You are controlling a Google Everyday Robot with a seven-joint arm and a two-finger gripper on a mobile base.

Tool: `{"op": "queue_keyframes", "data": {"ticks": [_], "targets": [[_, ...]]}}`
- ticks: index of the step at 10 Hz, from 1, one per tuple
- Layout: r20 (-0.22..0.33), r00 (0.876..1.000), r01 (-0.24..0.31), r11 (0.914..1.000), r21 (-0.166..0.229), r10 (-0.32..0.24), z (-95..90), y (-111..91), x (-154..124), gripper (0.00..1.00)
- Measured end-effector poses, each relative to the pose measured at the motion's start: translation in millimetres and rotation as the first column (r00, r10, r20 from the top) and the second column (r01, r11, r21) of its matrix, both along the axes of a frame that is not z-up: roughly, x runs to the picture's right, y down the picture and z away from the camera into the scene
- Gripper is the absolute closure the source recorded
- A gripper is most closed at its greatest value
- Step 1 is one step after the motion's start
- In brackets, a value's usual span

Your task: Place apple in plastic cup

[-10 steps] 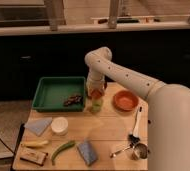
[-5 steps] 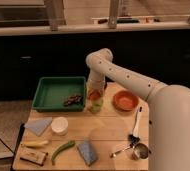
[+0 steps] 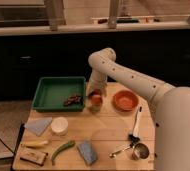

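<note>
Hand sits low over the plastic cup, just right of the green tray, at the far middle of the tabletop. Apple shows as a red-orange blob at the cup's mouth, right under the hand. Can't tell whether the hand is holding the apple or has let go; finger gap not readable from here. My read: apple is at or partly in the cup, release step in progress or done.

Risks from here:
- Apple looks about as wide as the cup, so it may perch on the rim rather than drop in, then roll off onto the tabletop when the hand lifts.
- Cup is light plastic; any sideways drag as the hand leaves could tip it toward the tray or the orange bowl just to its right.

Versus earlier frames: can't make out whether the hand has opened and the apple has dropped onto the cup. Arm holds the same bent pose, hand over the same spot by the tray corner, cup hasn't shifted. Rest also unmoved: white container, green pepper, sponge, steel cup, spoon.
</note>
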State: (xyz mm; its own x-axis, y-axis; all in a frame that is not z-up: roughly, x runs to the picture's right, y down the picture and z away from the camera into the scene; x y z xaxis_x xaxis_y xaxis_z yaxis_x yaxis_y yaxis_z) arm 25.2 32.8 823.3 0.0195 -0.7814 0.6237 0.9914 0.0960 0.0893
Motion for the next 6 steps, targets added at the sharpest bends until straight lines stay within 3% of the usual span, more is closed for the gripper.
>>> {"op": "queue_keyframes", "data": {"ticks": [6], "targets": [[-0.009,1.000,0.001,0.9993,0.036,-0.001,-12.8,-6,6,0.23]]}}
